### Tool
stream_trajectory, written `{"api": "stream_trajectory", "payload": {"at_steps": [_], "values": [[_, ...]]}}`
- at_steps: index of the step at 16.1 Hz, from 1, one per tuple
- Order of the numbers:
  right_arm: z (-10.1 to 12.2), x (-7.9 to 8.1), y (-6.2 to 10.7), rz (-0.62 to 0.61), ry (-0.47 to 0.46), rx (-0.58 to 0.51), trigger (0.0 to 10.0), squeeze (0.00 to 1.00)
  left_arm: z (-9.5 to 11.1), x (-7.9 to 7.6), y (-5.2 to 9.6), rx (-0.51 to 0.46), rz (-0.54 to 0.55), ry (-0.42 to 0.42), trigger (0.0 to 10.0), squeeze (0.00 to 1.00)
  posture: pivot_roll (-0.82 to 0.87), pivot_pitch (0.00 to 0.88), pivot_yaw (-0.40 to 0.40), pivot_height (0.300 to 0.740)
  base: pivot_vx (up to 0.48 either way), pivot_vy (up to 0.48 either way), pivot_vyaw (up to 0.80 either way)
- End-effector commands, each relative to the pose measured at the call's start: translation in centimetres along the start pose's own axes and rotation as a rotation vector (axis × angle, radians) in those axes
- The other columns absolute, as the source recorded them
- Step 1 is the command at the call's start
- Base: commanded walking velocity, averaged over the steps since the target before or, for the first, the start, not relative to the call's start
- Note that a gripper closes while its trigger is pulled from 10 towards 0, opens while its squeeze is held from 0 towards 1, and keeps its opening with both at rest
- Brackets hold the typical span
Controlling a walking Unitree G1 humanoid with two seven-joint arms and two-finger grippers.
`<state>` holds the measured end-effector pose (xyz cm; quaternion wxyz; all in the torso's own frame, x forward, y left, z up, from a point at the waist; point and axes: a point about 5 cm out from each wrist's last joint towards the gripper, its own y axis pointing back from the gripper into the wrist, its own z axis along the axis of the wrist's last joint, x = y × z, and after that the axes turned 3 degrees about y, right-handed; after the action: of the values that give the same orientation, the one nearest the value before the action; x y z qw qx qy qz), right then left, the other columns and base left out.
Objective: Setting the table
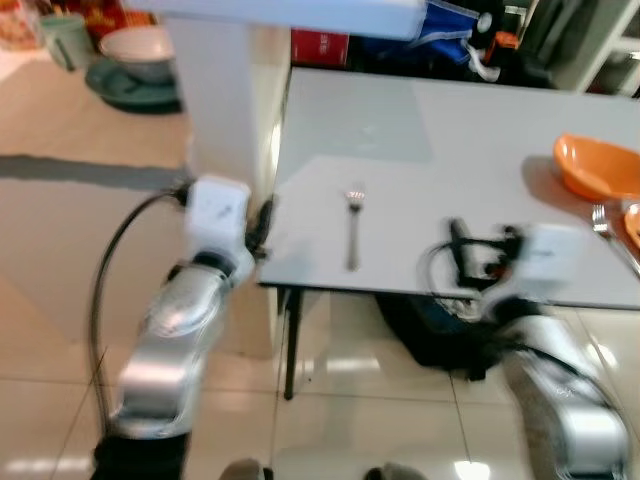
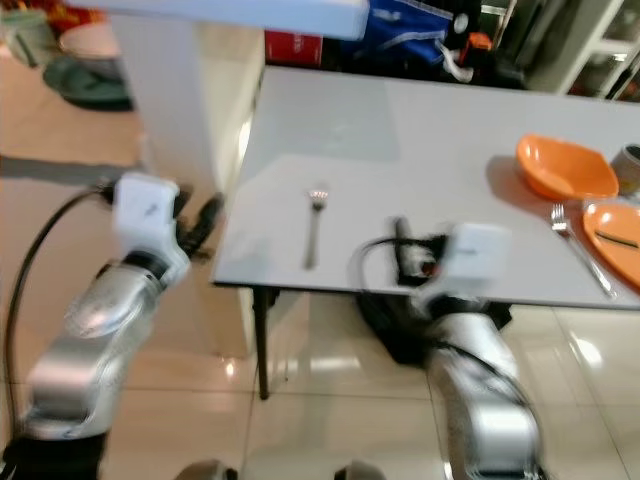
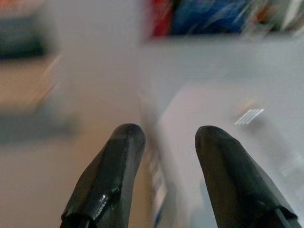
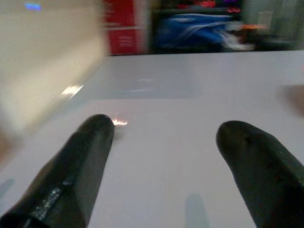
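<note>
Fork, near: a fork (image 1: pixel 353 228) lies flat on the grey table (image 1: pixel 450 140), tines toward 12 o'clock, handle toward 6, close to the near edge. I see nothing touching it.
Fork, far: a second fork (image 2: pixel 580 245) lies at about 3 o'clock from the first, well apart, between the orange bowl (image 2: pixel 562 167) and an orange plate (image 2: pixel 618 238) at the table's right side.
Plate item: a thin dark utensil rests on the plate; I cannot tell what kind.
Left gripper: the left gripper (image 3: pixel 164 142) has its two black fingers (image 3: pixel 114 166) spread apart with a clear gap, gripping nothing. I see it beside the table's near left corner, at about 9 o'clock from the near fork, not touching it.
Right gripper: the right gripper (image 4: pixel 164 130) is spread wide and empty. I see it over the near edge of the table, at about 4 o'clock from the near fork. Through the gap I see bare tabletop and a bright glint.
Picture quality: both arms are motion-blurred in my head views.
Surroundings: a white pillar (image 1: pixel 225 90) stands off the table's left edge; beyond it at 10 o'clock sit stacked dishes (image 1: pixel 135 60) on a tan surface.
</note>
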<state>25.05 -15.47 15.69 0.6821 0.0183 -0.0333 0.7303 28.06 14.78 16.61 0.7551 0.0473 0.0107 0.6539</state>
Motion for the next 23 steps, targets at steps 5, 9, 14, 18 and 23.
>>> {"api": "stream_trajectory", "payload": {"at_steps": [5,9,14,18,23], "values": [[-0.6,-0.5,1.6,-0.015,0.034,0.02,10.0,0.0,0.9,-1.2,0.6,-0.067,-0.031,-0.006,10.0,0.0,0.05,0.121,0.003,0.74,0.0,0.48,0.0],[-1.6,0.7,0.8,0.015,0.055,0.022,10.0,0.0,0.6,-0.6,-0.1,-0.049,-0.01,-0.048,10.0,0.0,0.06,0.083,0.0,0.74,0.0,0.48,0.0],[-0.6,0.7,-0.8,-0.018,0.031,-0.055,10.0,0.0,1.8,-1.4,-1.9,-0.117,-0.06,-0.039,10.0,0.0,0.06,0.014,0.02,0.74,0.0,0.48,0.0],[-0.9,0.5,-2.0,-0.007,0.021,-0.049,10.0,0.0,2.2,-2.1,-1.7,-0.147,-0.067,-0.04,10.0,0.0,0.11,0.007,-0.032,0.74,0.0,0.48,0.0],[0.0,1.1,-2.4,0.03,0.041,-0.083,10.0,0.0,2.3,-0.9,-1.9,-0.159,0.018,-0.12,10.0,0.0,0.09,0.003,-0.036,0.74,0.0,0.192,0.0]]}}
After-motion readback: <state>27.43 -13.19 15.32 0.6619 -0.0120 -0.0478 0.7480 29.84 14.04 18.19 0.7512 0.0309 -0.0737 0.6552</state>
